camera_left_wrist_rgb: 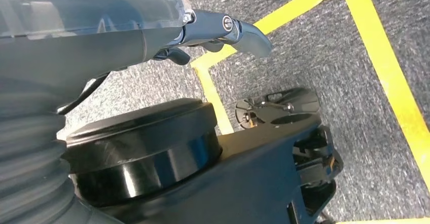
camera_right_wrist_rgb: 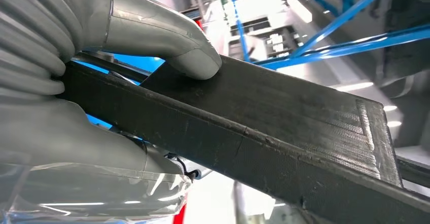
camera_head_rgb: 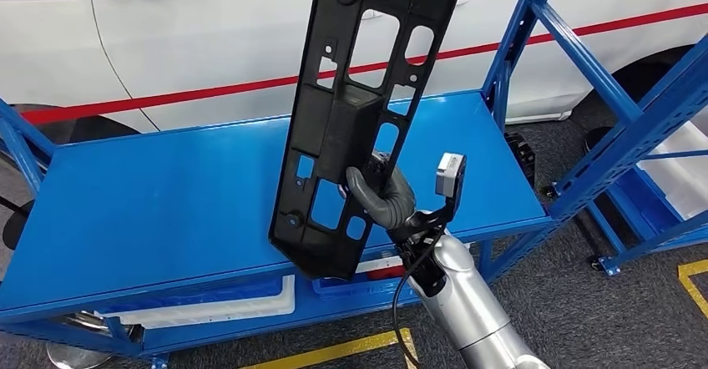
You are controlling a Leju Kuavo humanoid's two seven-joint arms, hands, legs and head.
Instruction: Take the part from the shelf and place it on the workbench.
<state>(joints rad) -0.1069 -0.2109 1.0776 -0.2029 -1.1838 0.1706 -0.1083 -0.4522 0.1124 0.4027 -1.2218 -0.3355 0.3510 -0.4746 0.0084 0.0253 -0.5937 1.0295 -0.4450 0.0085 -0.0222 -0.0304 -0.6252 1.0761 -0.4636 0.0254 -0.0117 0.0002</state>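
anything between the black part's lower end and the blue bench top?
Nothing. In the head view the black part, gripped by the right hand, hangs over a bare stretch of the blue bench top; contact cannot be judged.

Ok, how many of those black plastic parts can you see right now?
1. The black part is held upright by the right hand above the blue workbench. More could be hidden on shelves outside the pictures.

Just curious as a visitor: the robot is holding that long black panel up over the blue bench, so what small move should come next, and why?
Probably lower and tilt it flat. The right robot hand grips the black panel upright above the blue workbench, not resting on it.
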